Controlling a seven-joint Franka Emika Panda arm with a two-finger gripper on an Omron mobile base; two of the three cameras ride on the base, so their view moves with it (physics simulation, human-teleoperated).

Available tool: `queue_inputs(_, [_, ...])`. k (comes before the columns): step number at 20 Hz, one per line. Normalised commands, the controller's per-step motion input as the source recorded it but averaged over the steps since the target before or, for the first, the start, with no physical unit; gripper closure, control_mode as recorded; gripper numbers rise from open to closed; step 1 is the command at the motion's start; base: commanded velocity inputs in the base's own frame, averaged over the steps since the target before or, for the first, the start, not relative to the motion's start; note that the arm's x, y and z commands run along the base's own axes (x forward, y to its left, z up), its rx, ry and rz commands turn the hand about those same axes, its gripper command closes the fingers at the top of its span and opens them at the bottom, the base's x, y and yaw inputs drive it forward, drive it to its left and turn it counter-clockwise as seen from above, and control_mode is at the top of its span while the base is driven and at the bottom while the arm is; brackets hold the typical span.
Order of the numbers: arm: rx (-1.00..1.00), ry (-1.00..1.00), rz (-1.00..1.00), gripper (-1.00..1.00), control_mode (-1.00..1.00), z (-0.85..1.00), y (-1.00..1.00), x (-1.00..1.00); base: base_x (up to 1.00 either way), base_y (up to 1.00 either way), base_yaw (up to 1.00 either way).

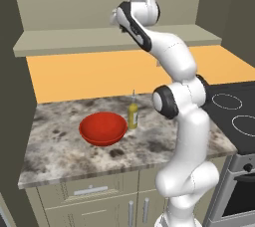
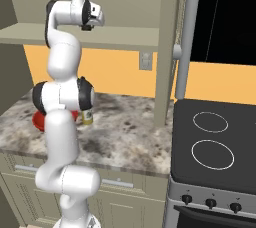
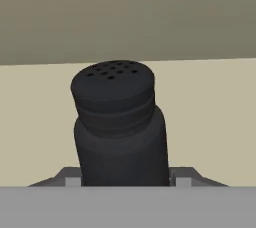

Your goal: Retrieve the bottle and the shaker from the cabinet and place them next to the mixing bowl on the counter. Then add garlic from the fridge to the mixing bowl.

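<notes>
Pincer (image 3: 125,179) is closed on the shaker (image 3: 119,122), which stands upright between its tips on the cabinet (image 1: 117,39) shelf; the bottle (image 1: 133,112) is already set just beside the mixing bowl (image 1: 103,128) on the bench (image 1: 64,144) below

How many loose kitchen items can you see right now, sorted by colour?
Red: 1, the mixing bowl on the counter.
Yellow: 1, the bottle standing beside the bowl.
Black: 1, the shaker on the cabinet shelf, between the tool's fingers.
Total: 3
</notes>
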Motion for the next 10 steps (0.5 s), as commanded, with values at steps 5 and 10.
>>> queue_inputs(5, [0.00, -0.02, 0.11, 1.00, -1.00, -0.17, 0.20, -1.00, 0.00, 0.00, 0.00])
queue_inputs(10, [0.00, -0.03, 0.14, 1.00, -1.00, -0.36, 0.04, -1.00, 0.00, 0.00, 0.00])
